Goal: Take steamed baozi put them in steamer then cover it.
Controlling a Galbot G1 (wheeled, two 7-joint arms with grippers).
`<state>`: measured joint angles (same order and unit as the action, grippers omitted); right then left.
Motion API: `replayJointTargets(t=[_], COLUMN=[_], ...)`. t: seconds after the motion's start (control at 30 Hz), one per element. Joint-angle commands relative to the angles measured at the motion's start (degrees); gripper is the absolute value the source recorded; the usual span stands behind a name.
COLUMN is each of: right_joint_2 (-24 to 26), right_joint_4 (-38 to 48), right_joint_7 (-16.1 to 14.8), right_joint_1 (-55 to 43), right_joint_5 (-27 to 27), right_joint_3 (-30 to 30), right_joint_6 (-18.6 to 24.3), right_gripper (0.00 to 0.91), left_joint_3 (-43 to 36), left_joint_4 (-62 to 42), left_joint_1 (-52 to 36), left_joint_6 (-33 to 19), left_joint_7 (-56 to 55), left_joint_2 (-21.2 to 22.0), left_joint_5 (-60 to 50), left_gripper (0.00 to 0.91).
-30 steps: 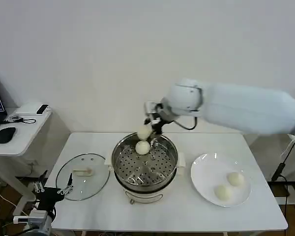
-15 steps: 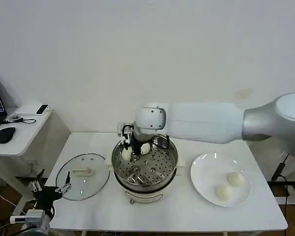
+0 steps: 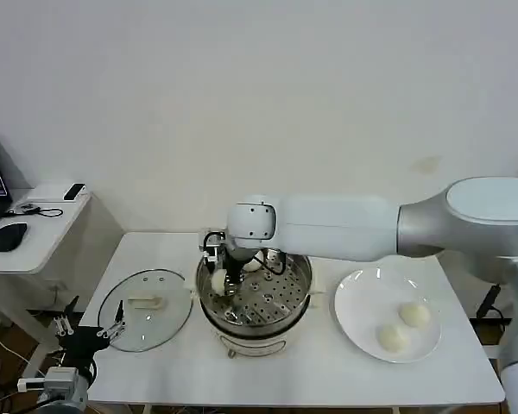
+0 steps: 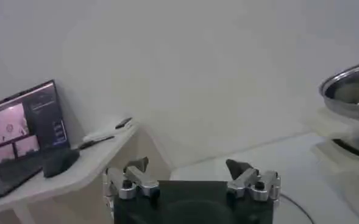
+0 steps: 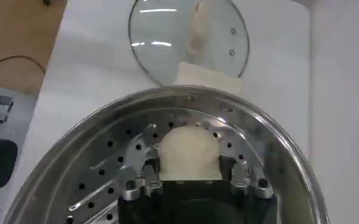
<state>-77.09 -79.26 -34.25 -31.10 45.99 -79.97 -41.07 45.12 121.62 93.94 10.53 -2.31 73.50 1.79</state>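
The steel steamer (image 3: 295,304) stands mid-table with its perforated tray (image 5: 106,176) showing. My right gripper (image 3: 223,278) reaches down inside its left side, opening around a cream-white baozi (image 5: 188,151) just over the tray. A second baozi (image 3: 254,264) lies on the tray at the back. Two more baozi (image 3: 413,314) (image 3: 390,338) rest on the white plate (image 3: 363,297) to the right. The glass cover (image 3: 144,309) lies flat on the table left of the steamer, and it appears past the rim in the right wrist view (image 5: 188,39). My left gripper (image 3: 86,332) waits open at the table's front-left corner.
A small white side table (image 3: 34,233) at the far left carries a mouse and a laptop (image 4: 24,122). A wall rises right behind the table. Bare tabletop runs along the front edge, between the cover and the plate.
My right gripper carried the baozi from above the steamer's back rim down into its left side. The left arm stayed where it was.
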Motion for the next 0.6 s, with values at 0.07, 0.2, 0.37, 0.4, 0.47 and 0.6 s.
replayJointTargets(t=[0.07,0.2,0.37,0.4,0.47,0.6], right_joint_2=[0.1,3.1,9.8,11.4,15.0,22.8], right_joint_4=[-0.1,-2.7,-8.0,-9.2,-11.4,-15.7], right_joint_7=[-0.9,-3.3,-6.1,-6.1,-6.6,-8.3], right_joint_1=[0.3,-2.7,-8.3,-9.2,-11.2,-14.4], right_joint_5=[-1.1,-3.0,-5.8,-6.0,-7.9,-10.7], right_joint_3=[0.1,1.4,0.9,0.7,0.2,-1.4], right_joint_6=[-0.4,1.9,5.1,5.4,6.3,7.5], right_gripper=[0.907,0.907,0.907,0.907,0.907,0.907], left_joint_3=[0.0,-0.1,-1.0,-1.2,-1.7,-2.4], left_joint_4=[0.2,0.5,1.6,1.9,2.4,3.2], left_joint_1=[0.1,0.3,0.6,0.6,0.6,0.9], left_joint_6=[0.1,0.1,0.3,0.4,0.9,1.3], left_joint_7=[0.0,-0.1,-0.1,-0.1,0.2,0.3], left_joint_2=[0.0,0.1,0.4,0.5,0.5,0.3], left_joint_5=[0.0,0.0,-0.3,-0.4,-0.7,-1.1], left_gripper=[0.907,0.907,0.907,0.907,0.907,0.907])
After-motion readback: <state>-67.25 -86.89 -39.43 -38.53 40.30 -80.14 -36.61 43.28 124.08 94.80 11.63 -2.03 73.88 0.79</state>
